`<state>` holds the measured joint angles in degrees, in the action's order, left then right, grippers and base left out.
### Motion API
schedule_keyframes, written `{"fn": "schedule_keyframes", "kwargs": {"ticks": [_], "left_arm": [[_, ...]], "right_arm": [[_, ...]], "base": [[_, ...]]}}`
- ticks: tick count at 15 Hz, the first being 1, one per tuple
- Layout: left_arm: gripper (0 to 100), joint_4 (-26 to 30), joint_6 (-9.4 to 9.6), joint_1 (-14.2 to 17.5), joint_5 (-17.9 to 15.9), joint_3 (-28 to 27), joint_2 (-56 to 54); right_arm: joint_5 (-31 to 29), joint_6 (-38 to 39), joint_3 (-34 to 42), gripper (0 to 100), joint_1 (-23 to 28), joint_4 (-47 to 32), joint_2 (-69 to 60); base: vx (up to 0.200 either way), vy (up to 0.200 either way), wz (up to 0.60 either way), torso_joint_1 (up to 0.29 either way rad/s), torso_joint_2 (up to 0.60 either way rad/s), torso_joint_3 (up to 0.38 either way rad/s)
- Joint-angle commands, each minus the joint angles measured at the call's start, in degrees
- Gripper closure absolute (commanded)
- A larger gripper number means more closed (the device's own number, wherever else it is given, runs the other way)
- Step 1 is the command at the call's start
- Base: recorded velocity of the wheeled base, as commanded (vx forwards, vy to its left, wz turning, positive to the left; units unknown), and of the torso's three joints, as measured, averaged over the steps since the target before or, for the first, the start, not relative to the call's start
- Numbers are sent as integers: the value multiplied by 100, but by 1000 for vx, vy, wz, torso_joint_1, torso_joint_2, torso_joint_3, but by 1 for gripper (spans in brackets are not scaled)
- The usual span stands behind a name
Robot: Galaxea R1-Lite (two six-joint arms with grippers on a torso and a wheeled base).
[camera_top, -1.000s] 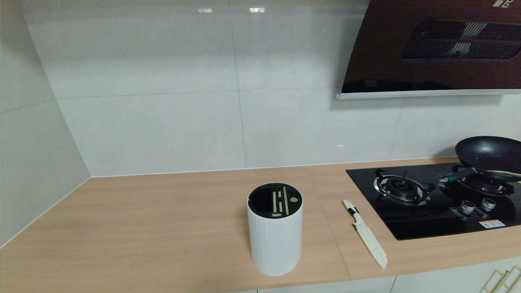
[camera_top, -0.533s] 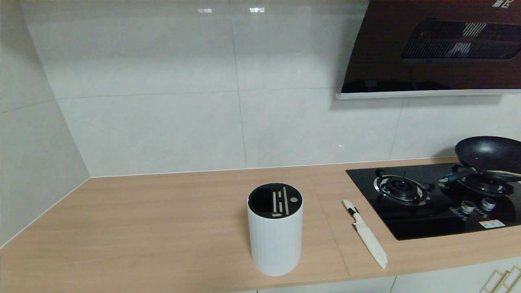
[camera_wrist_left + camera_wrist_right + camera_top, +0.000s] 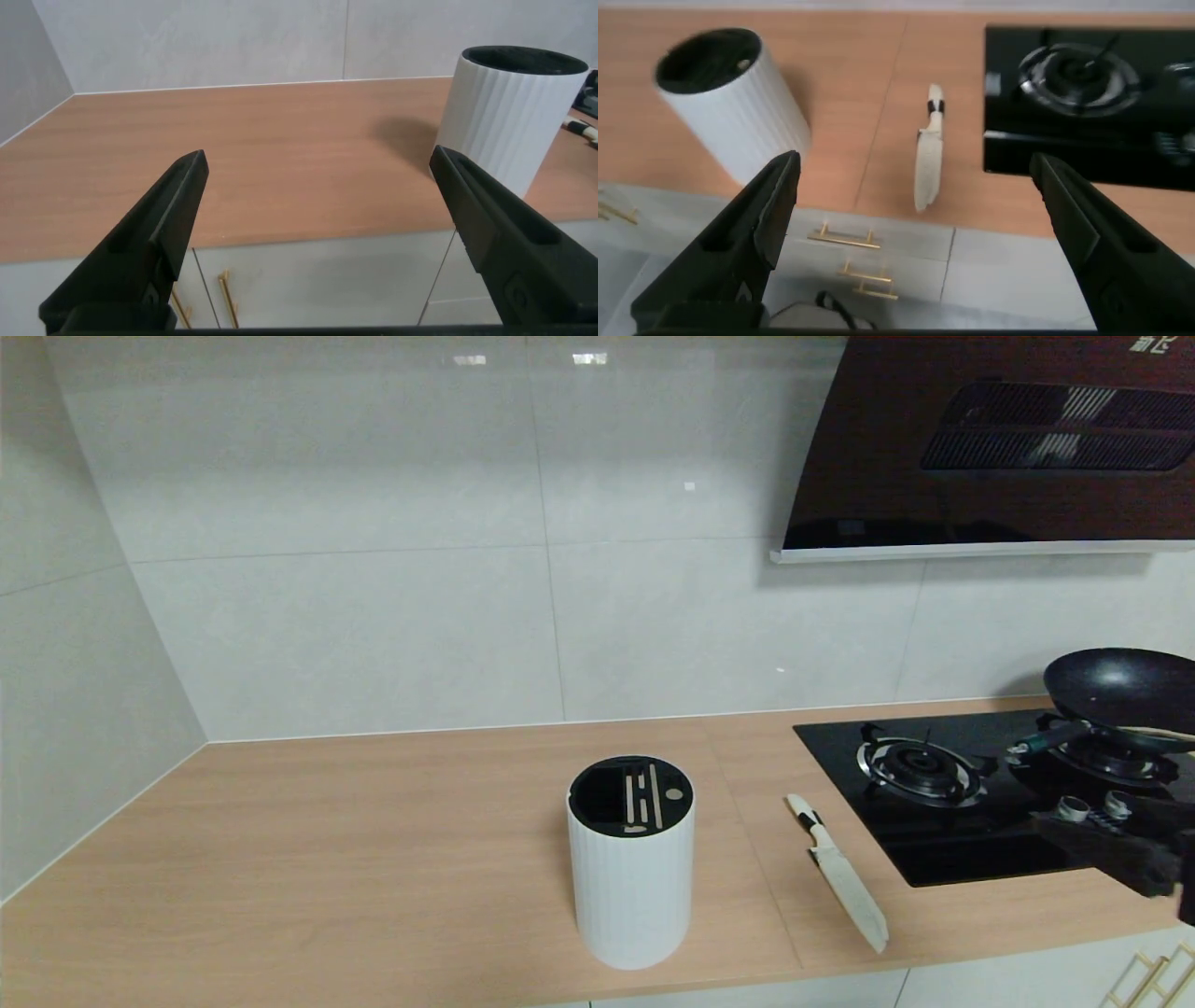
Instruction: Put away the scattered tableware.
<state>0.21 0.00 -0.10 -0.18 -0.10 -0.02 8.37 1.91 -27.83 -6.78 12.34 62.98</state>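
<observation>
A white knife (image 3: 837,870) with a cream blade lies flat on the wooden counter (image 3: 373,840), between the hob and a white ribbed cylindrical holder (image 3: 631,873) with a black slotted top. My right gripper (image 3: 1106,851) hangs at the right edge of the head view, over the hob's front edge and to the right of the knife. In the right wrist view it (image 3: 915,166) stands open and empty above the counter's front edge, with the knife (image 3: 928,161) and holder (image 3: 729,98) beyond. My left gripper (image 3: 316,163) is open and empty, low in front of the counter, the holder (image 3: 509,112) farther off.
A black gas hob (image 3: 971,812) with two burners takes up the counter's right end, with a dark wok (image 3: 1120,686) on the far burner. A range hood (image 3: 990,448) hangs above. Cabinet doors with gold handles (image 3: 845,241) sit below the counter. Tiled walls close the back and left.
My right gripper has come into the head view at the lower right, over the hob's front edge. The knife and holder have not moved.
</observation>
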Motion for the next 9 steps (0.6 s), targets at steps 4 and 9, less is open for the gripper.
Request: {"fn": "schedule_keyframes", "kwargs": {"ticks": [4,9], "left_arm": [[0,-3,0,1,1,1,2],[0,6,0,1,1,1,2]], "right_arm": [[-73,11,-355,0,-96,2027,3801],[-126,2,-662,0,-113,2985,5480]], "base": [[0,0,0,0,0,0],[0,0,0,0,0,0]]}}
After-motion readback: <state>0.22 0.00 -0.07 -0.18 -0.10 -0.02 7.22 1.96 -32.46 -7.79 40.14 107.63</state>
